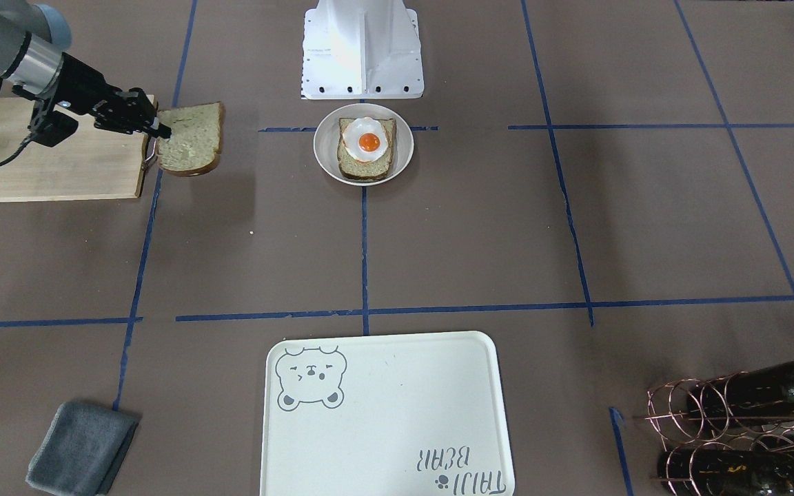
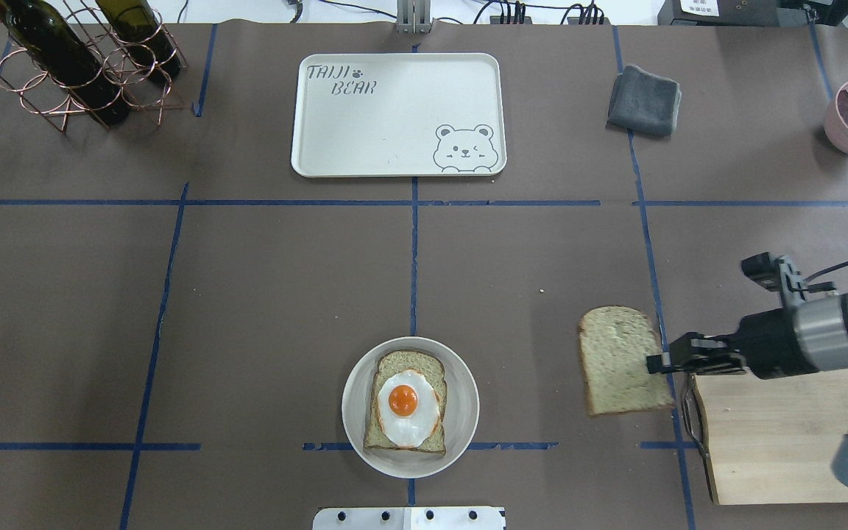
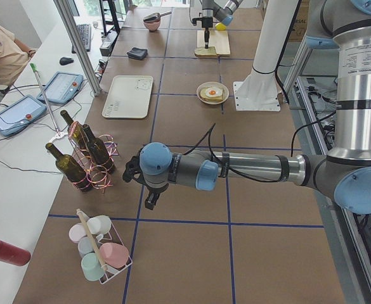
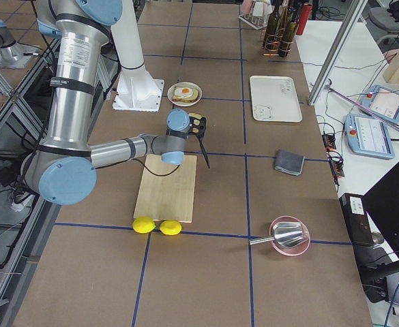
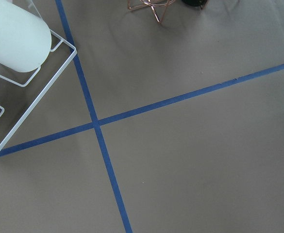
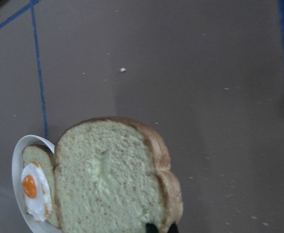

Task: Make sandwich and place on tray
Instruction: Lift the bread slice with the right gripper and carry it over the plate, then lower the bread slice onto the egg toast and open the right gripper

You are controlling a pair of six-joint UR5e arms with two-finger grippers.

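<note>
- Right gripper: jaws pinching edge of upper bread slice, held aloft just beside cutting board.
- Lower slice with egg: on round plate.
- Tray: well apart from plate and both slices.
- Left gripper: empty; whether jaws are open or closed impossible to tell.

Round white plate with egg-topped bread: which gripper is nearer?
Right. The right gripper, clamping a tan bread slice, hangs near the plate; the left gripper is far off, beside the copper bottle rack.

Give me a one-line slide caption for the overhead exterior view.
Right gripper holds the second bread slice beside the cutting board; the egg-topped slice sits on the plate, the tray beyond.
</note>
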